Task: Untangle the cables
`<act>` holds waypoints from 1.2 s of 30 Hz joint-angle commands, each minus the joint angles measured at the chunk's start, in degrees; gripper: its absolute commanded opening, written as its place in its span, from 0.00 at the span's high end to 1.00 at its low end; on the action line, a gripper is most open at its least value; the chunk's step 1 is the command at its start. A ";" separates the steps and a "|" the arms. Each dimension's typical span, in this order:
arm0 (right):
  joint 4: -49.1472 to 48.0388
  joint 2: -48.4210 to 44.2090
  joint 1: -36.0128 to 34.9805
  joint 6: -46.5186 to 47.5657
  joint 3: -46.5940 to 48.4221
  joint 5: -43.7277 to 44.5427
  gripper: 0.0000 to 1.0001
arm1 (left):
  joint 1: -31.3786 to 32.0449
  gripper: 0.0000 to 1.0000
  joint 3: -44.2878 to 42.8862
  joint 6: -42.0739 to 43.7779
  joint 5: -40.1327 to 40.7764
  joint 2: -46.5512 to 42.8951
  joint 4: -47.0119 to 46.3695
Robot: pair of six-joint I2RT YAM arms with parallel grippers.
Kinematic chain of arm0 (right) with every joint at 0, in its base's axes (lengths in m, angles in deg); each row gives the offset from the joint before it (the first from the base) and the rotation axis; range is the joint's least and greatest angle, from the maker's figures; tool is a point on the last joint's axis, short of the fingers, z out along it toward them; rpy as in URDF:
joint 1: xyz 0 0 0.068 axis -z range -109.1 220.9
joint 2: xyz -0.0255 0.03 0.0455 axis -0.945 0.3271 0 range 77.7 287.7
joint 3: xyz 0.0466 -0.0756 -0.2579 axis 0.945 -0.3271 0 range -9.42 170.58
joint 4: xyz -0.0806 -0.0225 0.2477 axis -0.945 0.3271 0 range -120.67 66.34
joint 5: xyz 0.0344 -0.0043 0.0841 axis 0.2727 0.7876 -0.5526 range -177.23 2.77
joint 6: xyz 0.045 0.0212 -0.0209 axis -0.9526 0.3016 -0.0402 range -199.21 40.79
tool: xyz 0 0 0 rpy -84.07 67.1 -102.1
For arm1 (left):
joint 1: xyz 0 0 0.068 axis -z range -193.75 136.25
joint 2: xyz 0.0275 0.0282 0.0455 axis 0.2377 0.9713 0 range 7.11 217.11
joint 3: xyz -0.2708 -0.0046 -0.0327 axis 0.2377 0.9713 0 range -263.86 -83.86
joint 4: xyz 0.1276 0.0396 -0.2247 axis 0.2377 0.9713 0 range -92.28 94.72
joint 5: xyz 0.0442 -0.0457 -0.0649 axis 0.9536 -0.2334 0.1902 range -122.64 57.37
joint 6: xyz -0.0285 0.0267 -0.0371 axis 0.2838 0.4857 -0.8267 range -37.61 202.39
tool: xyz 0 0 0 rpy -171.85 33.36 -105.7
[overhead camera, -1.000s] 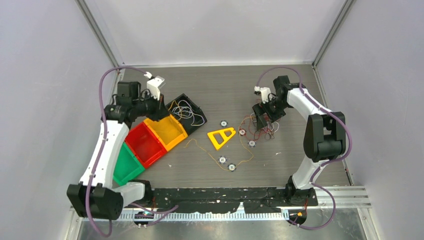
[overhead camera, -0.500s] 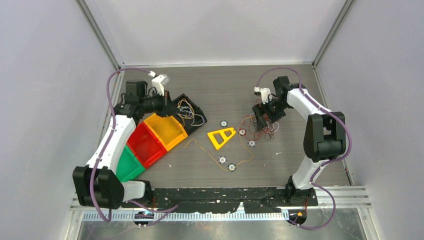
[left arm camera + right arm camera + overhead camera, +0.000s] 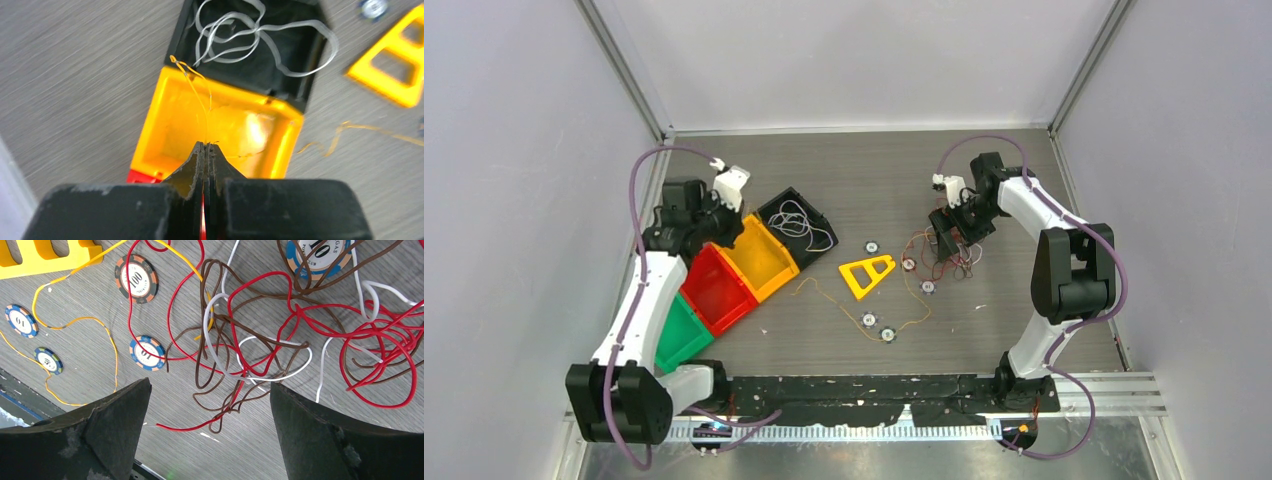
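Bright even light, soft shadows, glare inside the yellow bin [image 3: 248, 127].

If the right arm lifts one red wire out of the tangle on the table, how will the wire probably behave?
Probably floppy: the red wire lies in loose curls, so it should sag. It likely drags others, since brown wires and a white wire cross through its loops. Being so thin, it may slip between the right fingers.

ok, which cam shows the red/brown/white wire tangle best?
Right wrist. The tangle fills most of that frame, so single red, brown and white strands and their crossings can be traced. Top external shows it only as a small reddish knot with the strands unresolved. The left wrist view doesn't show it at all.
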 commanded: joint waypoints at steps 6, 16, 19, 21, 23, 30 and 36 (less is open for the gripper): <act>-0.20 -1.89 0.20 0.31 0.02 0.02 0.05 | -0.30 1.00 -0.52 16.76 8.86 7.01 10.17; -0.02 -0.92 0.18 0.29 -0.05 -1.00 0.05 | 2.90 1.00 -6.74 8.92 10.60 19.80 10.48; 0.71 -1.31 0.19 0.68 -0.07 -1.87 0.05 | 2.84 1.00 -9.93 7.77 11.37 20.81 12.30; 1.08 -2.27 0.18 1.01 -0.29 -2.35 0.05 | 2.84 0.83 -10.07 7.86 9.79 17.59 12.75; 1.45 -3.23 0.18 1.56 -0.33 -2.63 0.05 | 2.84 0.57 -10.75 8.24 8.72 13.31 13.72; 3.34 -5.22 0.18 2.75 1.33 -3.94 0.04 | 2.95 0.15 -18.79 12.20 1.52 5.22 21.74; 3.70 -5.59 0.18 1.67 2.73 -6.74 0.02 | 11.12 0.19 -17.99 5.97 -10.38 5.00 18.10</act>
